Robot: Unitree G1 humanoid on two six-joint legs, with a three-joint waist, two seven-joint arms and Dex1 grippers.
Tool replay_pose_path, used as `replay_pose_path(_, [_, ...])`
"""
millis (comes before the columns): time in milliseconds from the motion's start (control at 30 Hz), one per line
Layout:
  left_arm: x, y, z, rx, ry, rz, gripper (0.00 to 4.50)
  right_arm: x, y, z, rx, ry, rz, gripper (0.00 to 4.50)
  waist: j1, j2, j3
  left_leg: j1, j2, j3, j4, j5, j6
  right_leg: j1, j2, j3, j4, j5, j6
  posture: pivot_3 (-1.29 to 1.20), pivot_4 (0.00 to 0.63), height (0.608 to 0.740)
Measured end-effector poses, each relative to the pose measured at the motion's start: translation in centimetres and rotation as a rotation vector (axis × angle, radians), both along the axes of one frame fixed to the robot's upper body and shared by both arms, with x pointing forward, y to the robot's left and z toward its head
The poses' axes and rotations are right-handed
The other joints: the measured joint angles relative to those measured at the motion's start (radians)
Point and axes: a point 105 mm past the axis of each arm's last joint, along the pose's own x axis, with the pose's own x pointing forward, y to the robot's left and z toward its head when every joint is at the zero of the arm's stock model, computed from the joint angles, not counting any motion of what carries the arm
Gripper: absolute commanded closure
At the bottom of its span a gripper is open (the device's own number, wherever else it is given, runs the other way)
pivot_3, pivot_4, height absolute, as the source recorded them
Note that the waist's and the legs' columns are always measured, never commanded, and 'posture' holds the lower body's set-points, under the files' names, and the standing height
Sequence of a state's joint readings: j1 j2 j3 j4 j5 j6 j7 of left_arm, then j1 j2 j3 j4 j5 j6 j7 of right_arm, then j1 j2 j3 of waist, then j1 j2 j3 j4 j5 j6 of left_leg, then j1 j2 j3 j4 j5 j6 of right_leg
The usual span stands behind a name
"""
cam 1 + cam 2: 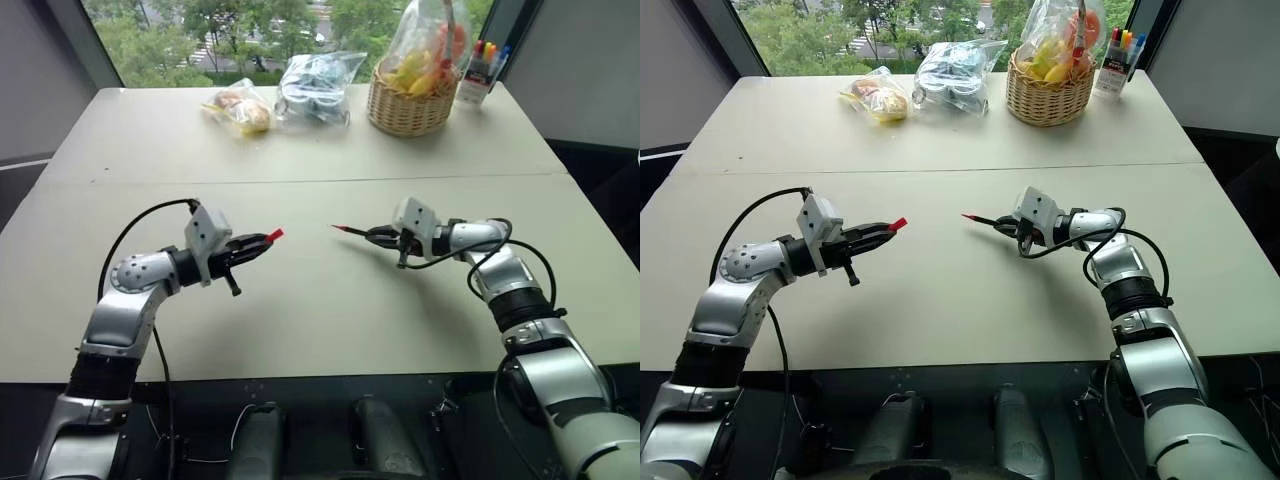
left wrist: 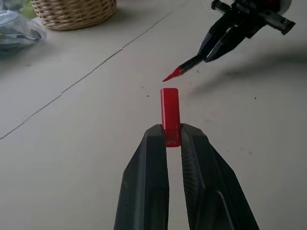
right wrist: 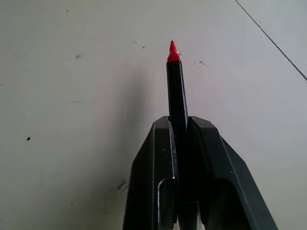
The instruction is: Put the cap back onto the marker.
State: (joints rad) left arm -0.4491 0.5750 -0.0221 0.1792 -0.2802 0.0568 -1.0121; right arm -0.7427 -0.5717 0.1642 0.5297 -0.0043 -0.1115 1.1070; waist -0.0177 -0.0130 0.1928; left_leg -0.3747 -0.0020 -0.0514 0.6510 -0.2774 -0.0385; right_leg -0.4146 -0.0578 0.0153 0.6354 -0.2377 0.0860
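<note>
Along the far edge of my worktop point(image 1: 300, 300) I see a wicker basket point(image 1: 410, 105) of bagged fruit, a clear bag of dark items point(image 1: 315, 88) beside it, another bag of food point(image 1: 240, 108), and a cup of coloured markers point(image 1: 480, 70) near the far right corner.

The cap point(image 2: 170, 109) looks like smooth, slightly glossy red plastic. The marker point(image 3: 178, 96) has a satin black plastic barrel and a glossy red tip. The fingers point(image 2: 149, 191) of each pincer are matt black plastic. The surface point(image 1: 300, 150) is matt, pale and smooth, with small specks. The basket point(image 1: 408, 108) is rough woven wicker, and the bags point(image 1: 315, 85) are clear, crinkled, shiny plastic film.
</note>
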Motion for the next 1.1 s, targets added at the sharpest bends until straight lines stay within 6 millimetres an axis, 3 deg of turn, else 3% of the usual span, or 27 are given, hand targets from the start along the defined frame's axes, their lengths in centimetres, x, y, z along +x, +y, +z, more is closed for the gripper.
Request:
replay_pose_path(133, [0.9, -0.1, 0.3, 0.02, -0.055, -0.053, 4.5, -1.1, 0.8, 2.2, -0.04, -0.037, 0.071, 4.47, -0.001, 0.0, 0.0, 0.0, 0.0, 0.0, 0.0, 0.0, 0.0, 0.0, 0.0, 0.0, 0.0, 0.0, 0.0, 0.0, 0.15, 0.74])
replay_pose_path(367, [1.6, -1.3, 0.7, -0.003, -0.096, -0.131, 4.5, -3.3, 3.2, 2.9, -0.04, -0.015, 0.163, 4.47, 0.004, 0.0, 0.0, -0.001, 0.0, 0.0, 0.001, 0.0, 0.0, 0.0, 0.0, 0.0, 0.0, 0.0, 0.0, 0.0, 0.15, 0.74])
replay_pose_path(667, [0.6, -2.4, 0.0, 0.07, -0.104, -0.264, 4.5, -3.5, 3.7, 3.3, -0.034, -0.028, 0.162, 4.47, 0.001, 0.0, 0.0, -0.001, 0.0, 0.0, 0.001, 0.0, 0.0, 0.0, 0.0, 0.0, 0.0, 0.0, 0.0, 0.0, 0.15, 0.74])
replay_pose_path(1100, [0.3, -2.3, -0.2, 0.1, -0.099, -0.289, 4.5, -3.7, 4.0, 2.9, -0.044, -0.009, 0.173, 4.47, 0.002, 0.0, 0.0, -0.001, 0.0, 0.0, 0.001, 0.0, 0.0, 0.0, 0.0, 0.0, 0.0, 0.0, 0.0, 0.0, 0.15, 0.74])
